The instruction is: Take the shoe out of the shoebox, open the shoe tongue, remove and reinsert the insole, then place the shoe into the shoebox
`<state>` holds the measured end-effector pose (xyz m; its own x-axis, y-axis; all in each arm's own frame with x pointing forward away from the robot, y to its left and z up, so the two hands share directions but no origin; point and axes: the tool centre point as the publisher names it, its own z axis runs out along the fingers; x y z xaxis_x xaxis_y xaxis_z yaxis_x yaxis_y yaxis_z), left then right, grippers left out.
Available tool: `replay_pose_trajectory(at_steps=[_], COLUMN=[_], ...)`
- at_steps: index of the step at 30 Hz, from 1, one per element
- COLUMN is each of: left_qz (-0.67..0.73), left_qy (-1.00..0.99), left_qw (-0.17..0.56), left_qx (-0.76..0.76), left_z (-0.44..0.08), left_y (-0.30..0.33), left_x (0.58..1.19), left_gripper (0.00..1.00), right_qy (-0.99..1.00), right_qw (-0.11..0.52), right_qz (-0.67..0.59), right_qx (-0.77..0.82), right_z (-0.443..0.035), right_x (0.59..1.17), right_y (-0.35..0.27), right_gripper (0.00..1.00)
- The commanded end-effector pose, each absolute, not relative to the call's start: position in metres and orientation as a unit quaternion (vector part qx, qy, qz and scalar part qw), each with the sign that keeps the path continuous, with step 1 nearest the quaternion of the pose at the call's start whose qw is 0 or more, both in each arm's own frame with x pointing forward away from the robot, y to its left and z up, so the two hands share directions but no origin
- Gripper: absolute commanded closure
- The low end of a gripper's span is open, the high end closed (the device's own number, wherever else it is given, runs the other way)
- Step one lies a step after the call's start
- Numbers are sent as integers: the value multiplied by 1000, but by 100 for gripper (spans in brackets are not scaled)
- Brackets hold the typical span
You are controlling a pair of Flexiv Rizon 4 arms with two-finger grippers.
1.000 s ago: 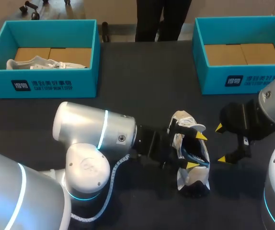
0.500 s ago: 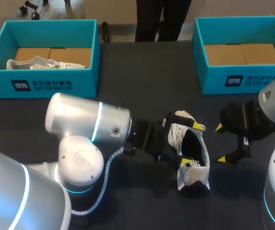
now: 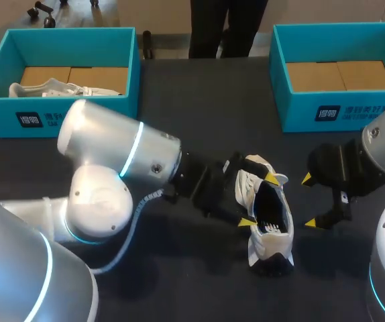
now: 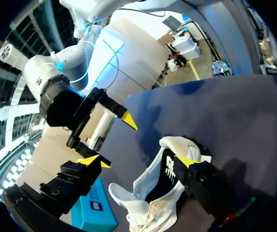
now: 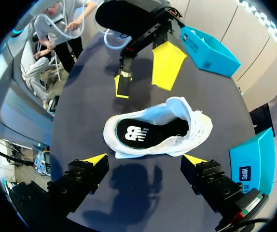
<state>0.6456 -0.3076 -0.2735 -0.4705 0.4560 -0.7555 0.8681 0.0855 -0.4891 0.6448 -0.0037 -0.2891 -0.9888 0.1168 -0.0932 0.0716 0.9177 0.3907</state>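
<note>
**Shoe on bench, broadside between two open tools; left tool nearer**

Location of item: the shoe (image 3: 267, 231) lies on the bench (image 3: 199, 100), out of both boxes, near the near edge and right of middle. It rests on its sole with the mouth upward. The dark insole (image 3: 271, 209) shows inside, apparently seated.

Orientation: the long axis runs roughly from far edge to near edge, with the heel toward the near edge and the tongue and laces toward the far edge. Each arm therefore faces a long flank, not an end.

Left tool (image 3: 258, 200): fingers spread wide, holding nothing. They stand along the shoe's left flank. In the left wrist view one tip overlaps the collar and the other stands off the shoe.

Right tool (image 3: 309, 201): fingers spread wide, holding nothing. It stands just beside the right flank, with a visible gap.

Boxes: the left shoebox (image 3: 122, 111) at the far left corner holds another white shoe (image 3: 51, 88). The right shoebox (image 3: 300, 114) is at the far right corner.

Assessment: the left tool is nearer and is the likelier one to work on the tongue or collar. The right would have to close the gap first.
</note>
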Motion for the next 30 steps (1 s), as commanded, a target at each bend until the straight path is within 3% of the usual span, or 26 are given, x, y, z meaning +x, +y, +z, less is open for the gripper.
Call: replay_pose_trajectory(at_steps=[1,13,30], left_qz=[-464,-407,-369], left_qy=[706,695,683], left_qw=[182,160,152], left_qx=[503,571,612], left_z=[-265,-258,-256], left_y=[-292,-273,-259], left_x=[647,654,662], left_gripper=[0,0,0], right_qy=[977,977,982], right_qw=[59,58,82], right_qz=[198,200,151], right_qx=[48,49,80], right_z=[-289,-290,-258], right_x=[643,643,637], right_y=[-4,-9,-91], right_gripper=[0,0,0])
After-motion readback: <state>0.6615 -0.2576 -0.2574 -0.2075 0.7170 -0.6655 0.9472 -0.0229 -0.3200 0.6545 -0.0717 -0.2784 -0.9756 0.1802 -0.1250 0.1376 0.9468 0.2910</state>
